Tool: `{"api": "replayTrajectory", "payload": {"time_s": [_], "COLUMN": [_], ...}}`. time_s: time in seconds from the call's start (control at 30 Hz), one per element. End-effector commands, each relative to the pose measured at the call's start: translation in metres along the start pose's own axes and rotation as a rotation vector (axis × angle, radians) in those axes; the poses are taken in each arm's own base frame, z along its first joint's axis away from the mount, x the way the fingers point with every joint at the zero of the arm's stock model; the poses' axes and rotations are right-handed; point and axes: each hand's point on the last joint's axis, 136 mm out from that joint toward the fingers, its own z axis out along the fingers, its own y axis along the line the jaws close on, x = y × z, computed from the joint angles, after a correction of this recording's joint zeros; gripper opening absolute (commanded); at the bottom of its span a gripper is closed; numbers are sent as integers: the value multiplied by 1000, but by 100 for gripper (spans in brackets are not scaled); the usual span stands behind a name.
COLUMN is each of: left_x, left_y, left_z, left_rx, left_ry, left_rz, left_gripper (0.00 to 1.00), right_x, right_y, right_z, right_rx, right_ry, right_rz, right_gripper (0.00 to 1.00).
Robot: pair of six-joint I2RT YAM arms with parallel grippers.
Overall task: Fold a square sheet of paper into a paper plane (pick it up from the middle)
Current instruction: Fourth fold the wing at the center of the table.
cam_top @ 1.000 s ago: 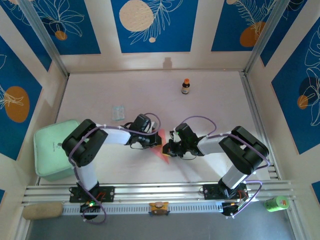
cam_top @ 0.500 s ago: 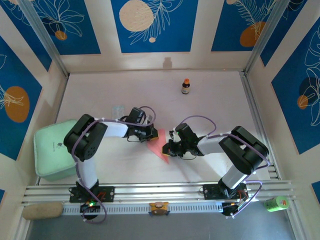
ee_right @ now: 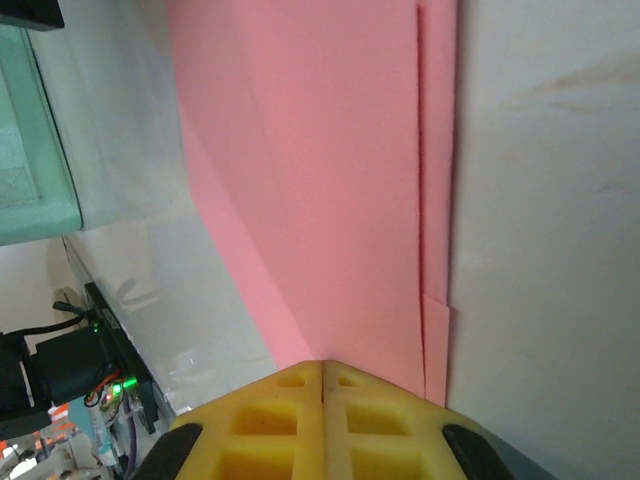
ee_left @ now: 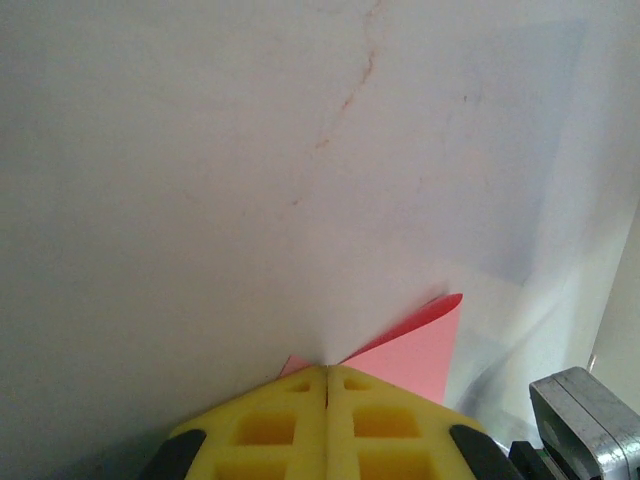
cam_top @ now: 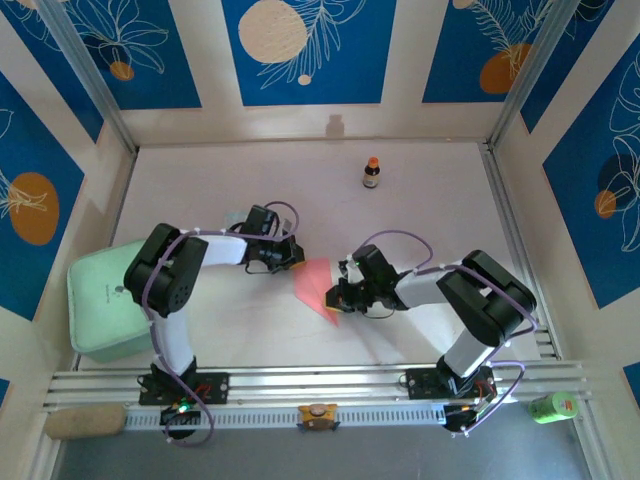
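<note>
The square sheet of paper (cam_top: 315, 288), salmon pink, lies on the white table folded into a pointed triangular paper plane shape between the two grippers. My left gripper (cam_top: 297, 260) is shut, its yellow fingertips (ee_left: 300, 395) down at the paper's upper left corner. There pink paper (ee_left: 420, 350) peeks out on both sides and one flap curls up on the right. My right gripper (cam_top: 334, 298) is also shut, its tips (ee_right: 322, 368) resting on the paper's layered folds (ee_right: 320, 180) at the right side.
A small brown bottle (cam_top: 371, 173) stands at the back. A mint-green box (cam_top: 105, 300) sits at the left edge. A pale translucent packet (ee_left: 530, 150) lies just beyond the left gripper. A green can (cam_top: 552, 405) lies past the front rail.
My left gripper has slid up and to the left, away from the right gripper. More of the pink paper shows between them. The right gripper has stayed put.
</note>
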Motion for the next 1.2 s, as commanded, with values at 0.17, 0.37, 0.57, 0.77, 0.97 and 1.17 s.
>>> {"api": "replayTrajectory", "payload": {"time_s": [0.17, 0.37, 0.57, 0.77, 0.97, 1.17], "left_x": [-31, -25, 20, 59, 68, 70], "left_y": [6, -21, -55, -58, -9, 13], "left_z": [-27, -52, -39, 4, 33, 35], "left_rx": [-101, -61, 38, 72, -20, -37], "left_ry": [-125, -154, -86, 44, 89, 91], "left_rz": [35, 89, 168, 173, 83, 50], "left_gripper": [0, 0, 1, 1, 0, 0], "right_x": [40, 38, 34, 31, 29, 13], "right_y": [-56, -52, -48, -46, -42, -7], "right_z": [-5, -7, -10, -9, -12, -24], "right_rx": [174, 171, 168, 155, 161, 117], "right_ry": [139, 134, 125, 116, 116, 72], "right_rz": [127, 125, 125, 135, 138, 73], "right_gripper": [0, 0, 0, 0, 0, 0]}}
